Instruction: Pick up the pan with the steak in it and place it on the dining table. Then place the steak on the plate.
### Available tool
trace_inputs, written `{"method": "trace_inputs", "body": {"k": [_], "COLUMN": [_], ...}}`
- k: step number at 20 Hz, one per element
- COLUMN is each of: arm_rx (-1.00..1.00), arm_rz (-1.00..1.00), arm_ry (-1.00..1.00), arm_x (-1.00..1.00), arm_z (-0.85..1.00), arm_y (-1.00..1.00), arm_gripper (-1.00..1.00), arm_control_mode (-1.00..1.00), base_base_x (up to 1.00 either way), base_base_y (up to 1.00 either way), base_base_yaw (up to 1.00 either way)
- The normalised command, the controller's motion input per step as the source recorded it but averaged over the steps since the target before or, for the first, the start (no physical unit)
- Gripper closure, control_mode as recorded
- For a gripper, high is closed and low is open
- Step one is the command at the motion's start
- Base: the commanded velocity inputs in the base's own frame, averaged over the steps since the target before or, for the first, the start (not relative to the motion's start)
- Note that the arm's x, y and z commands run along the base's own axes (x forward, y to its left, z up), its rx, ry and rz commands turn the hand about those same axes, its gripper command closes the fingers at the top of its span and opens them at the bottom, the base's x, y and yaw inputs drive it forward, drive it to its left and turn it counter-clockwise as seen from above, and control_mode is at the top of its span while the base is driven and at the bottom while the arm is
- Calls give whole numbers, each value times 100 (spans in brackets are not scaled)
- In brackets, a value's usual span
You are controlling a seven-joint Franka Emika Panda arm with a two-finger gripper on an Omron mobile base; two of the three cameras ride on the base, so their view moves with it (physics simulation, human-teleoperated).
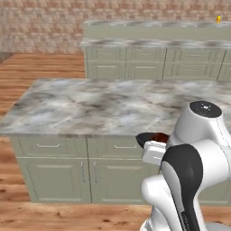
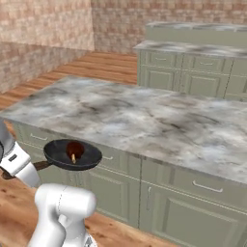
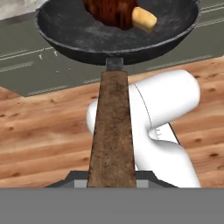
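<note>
Pan (image 2: 72,154) is hanging in the air in front of the island's drawers, below the edge of its marble top (image 2: 144,120) and above the wooden floor (image 3: 39,131). I am clamping my jaws (image 3: 112,181) tight on its brown wooden handle (image 3: 111,127). Steak (image 3: 111,11) is lying inside the pan.

You see the marble-topped island (image 1: 103,106) with its drawers and doors across the middle. Just off its front edge, the black pan (image 1: 145,138) with the steak (image 1: 159,136) pokes out from behind the arm (image 1: 191,167). Farther back stands the dining table (image 1: 153,27).
</note>
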Motion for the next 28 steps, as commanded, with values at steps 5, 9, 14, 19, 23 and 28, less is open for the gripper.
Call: {"method": "trace_inputs", "body": {"k": [5,9,14,19,23,28], "arm_rx": [0,0,0,0,0,0], "arm_rz": [0,0,0,0,0,0], "arm_ry": [0,0,0,0,0,0], "arm_x": [0,0,0,0,0,0], "arm_z": [0,0,0,0,0,0], "arm_y": [0,0,0,0,0,0], "arm_gripper": [100,100,100,100,100,100], "arm_control_mode": [100,100,100,100,100,100], "base_base_x": [0,0,0,0,0,0], "base_base_y": [-77,-100,-100,-100,-100,-100], "base_base_yaw": [0,0,0,0,0,0]}}
